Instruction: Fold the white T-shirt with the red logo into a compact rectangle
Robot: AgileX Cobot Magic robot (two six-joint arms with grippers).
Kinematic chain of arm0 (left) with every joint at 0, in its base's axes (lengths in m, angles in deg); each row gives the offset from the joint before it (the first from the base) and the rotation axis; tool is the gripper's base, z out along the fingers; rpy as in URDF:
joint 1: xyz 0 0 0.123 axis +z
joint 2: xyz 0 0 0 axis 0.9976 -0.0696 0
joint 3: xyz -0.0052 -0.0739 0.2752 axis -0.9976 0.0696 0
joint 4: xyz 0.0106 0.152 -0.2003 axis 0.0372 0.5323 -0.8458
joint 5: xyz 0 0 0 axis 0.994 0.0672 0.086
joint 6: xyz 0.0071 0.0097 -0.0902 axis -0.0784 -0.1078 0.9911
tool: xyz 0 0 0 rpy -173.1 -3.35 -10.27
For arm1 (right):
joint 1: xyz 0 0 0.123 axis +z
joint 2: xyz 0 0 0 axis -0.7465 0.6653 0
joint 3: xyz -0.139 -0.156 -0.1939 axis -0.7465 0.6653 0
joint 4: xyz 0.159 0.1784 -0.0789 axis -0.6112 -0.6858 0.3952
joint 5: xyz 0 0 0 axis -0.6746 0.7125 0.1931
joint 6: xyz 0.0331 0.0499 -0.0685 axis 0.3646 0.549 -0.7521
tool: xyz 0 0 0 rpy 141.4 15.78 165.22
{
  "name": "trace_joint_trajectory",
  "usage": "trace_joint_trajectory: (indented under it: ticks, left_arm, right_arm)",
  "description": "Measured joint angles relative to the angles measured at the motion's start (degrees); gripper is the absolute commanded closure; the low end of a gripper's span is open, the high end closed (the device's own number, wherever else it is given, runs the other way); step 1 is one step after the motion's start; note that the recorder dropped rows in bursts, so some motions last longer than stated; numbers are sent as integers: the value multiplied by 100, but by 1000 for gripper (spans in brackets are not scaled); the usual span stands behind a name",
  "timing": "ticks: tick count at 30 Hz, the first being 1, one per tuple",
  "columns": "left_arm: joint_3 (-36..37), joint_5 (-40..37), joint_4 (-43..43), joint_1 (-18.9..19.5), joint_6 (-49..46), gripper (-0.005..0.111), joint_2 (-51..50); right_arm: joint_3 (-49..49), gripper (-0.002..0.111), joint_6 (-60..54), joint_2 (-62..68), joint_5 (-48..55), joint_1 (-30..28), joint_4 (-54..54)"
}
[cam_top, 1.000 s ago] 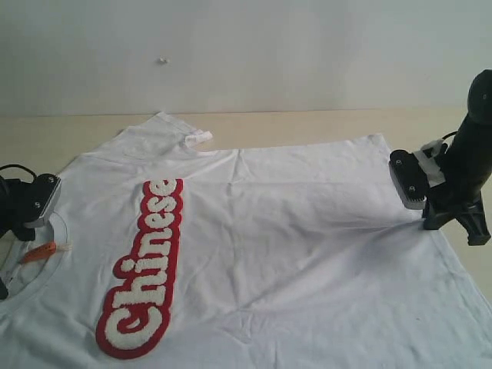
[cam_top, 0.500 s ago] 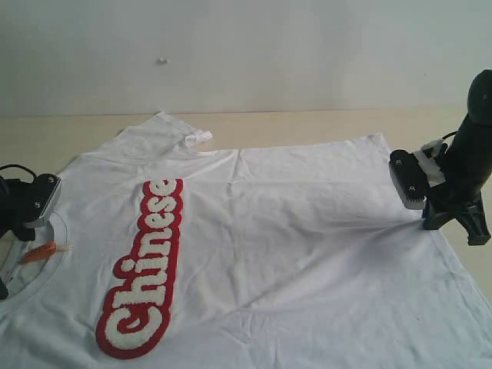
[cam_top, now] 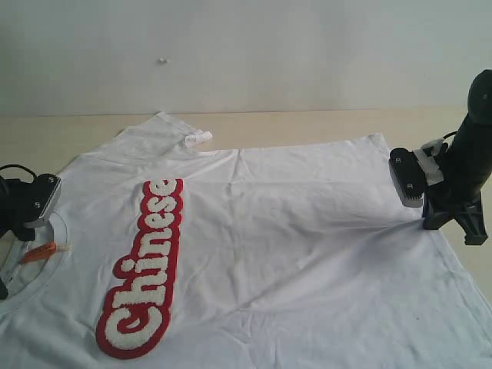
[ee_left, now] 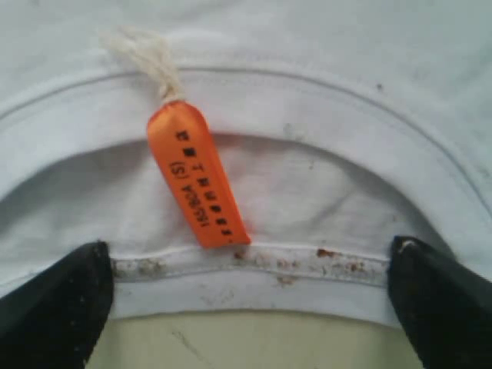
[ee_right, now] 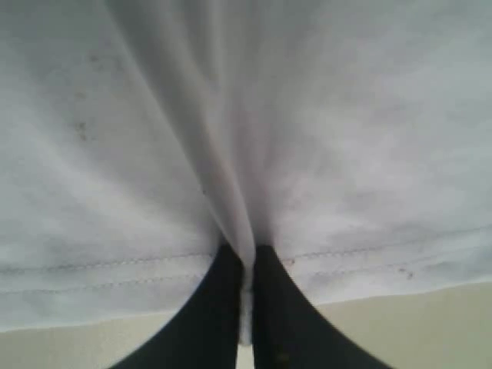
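The white T-shirt point(cam_top: 292, 246) lies spread face up on the table, collar at the left, hem at the right. Its red logo point(cam_top: 144, 265) spelling "Chinese" runs along the chest. My left gripper point(ee_left: 250, 296) is open, its fingers point(ee_left: 58, 304) wide apart at the back of the ribbed collar point(ee_left: 254, 269), beside the orange neck tag point(ee_left: 196, 181). In the exterior view the left gripper point(cam_top: 6, 244) sits at the collar. My right gripper point(ee_right: 247, 288) is shut on a pinched fold of the hem point(ee_right: 115, 269); the exterior view shows the right gripper point(cam_top: 444, 219) at the shirt's right edge.
The beige table point(cam_top: 307, 123) shows beyond the shirt's far edge and also at the right point(cam_top: 477, 261). A pale wall point(cam_top: 246, 54) rises behind. One sleeve point(cam_top: 165, 131) with a small white label point(cam_top: 198, 139) lies at the back left.
The right gripper has closed very slightly further on the hem; the left arm and the shirt look the same.
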Motion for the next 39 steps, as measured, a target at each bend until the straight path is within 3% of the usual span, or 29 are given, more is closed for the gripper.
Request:
trace_joint_trajectory:
  ticks: [36, 39]
  left_arm:
    - [0, 14, 0, 0, 21, 14, 0]
    - [0, 14, 0, 0, 21, 26, 0]
  right_arm:
    - [0, 108, 24, 0, -9, 0, 0]
    - [0, 108, 24, 0, -9, 0, 0]
